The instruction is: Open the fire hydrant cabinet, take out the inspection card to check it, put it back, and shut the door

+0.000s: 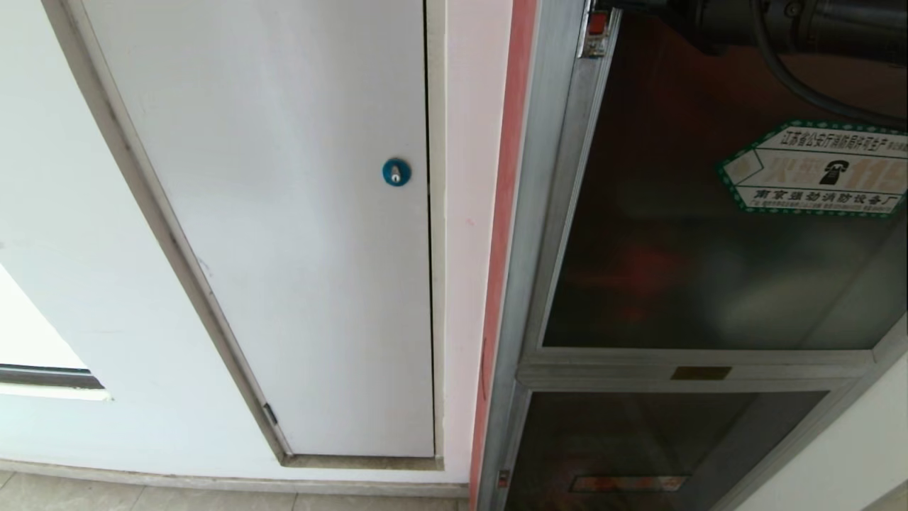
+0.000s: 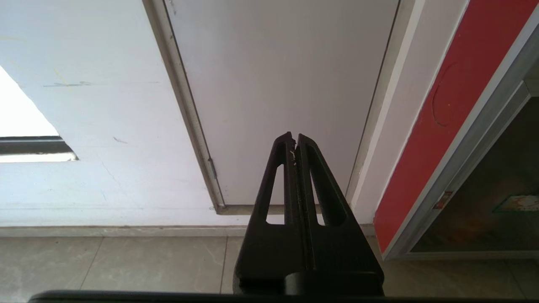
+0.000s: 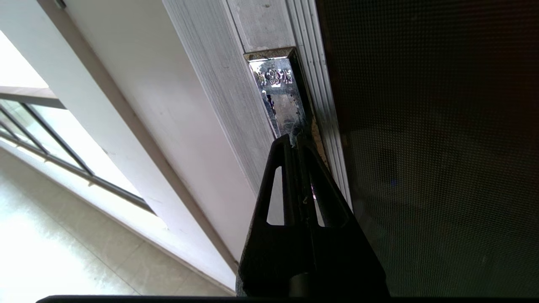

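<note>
The white wall (image 1: 85,213) held a plain white panel door (image 1: 284,213) with a blue round lock (image 1: 396,172), and to its right stood the fire hydrant cabinet (image 1: 528,213), framed in silver aluminium beside a red strip. The cabinet's door (image 1: 674,234), a dark tinted glass panel, carried a green-bordered hexagonal sticker (image 1: 816,170) and a small red latch (image 1: 597,23) at its top corner. A smaller lower glass door (image 1: 638,447) sat beneath it. The right hand (image 3: 296,141), clenched on nothing, had its fingertips at the shiny metal latch plate (image 3: 278,97) on the door's frame edge. The left hand (image 2: 294,139), also clenched and empty, hung low before the white panel door, above the tiled floor (image 2: 126,265).
</note>
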Robot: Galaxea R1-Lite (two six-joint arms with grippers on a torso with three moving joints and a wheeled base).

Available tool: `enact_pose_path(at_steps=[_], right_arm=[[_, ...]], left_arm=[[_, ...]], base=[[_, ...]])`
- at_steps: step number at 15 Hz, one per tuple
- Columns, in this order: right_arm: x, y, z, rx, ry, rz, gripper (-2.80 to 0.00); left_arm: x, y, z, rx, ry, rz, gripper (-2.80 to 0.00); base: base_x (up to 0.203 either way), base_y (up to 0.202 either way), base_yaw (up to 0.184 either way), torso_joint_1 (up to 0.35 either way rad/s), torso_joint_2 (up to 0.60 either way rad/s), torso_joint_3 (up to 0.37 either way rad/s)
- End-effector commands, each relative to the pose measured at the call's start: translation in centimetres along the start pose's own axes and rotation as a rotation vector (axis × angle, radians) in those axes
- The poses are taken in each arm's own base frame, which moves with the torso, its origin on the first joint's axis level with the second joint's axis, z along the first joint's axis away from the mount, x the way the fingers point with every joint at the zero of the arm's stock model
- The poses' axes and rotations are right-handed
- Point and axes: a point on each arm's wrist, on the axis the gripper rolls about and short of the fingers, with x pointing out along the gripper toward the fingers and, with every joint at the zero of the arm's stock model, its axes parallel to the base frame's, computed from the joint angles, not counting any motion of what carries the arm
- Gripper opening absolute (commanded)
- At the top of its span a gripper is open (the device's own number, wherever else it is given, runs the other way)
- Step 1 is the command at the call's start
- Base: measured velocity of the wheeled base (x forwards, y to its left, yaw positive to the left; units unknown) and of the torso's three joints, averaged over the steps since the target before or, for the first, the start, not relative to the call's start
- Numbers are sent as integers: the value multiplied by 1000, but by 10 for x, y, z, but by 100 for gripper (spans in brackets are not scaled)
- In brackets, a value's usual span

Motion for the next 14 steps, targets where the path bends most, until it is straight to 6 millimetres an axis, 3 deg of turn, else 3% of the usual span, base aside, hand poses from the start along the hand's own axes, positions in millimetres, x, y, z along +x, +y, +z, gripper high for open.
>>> enact_pose_path(at_steps=[1,14], right_arm=[[5,-2,-4,2,11,-4,-280],[0,-1,1,1,-7,-2,-280]], left_arm=[[0,0,0,0,2,-1,-280],[0,0,0,0,1,1,-280]], base=[[0,0,0,0,0,0],[0,0,0,0,0,0]])
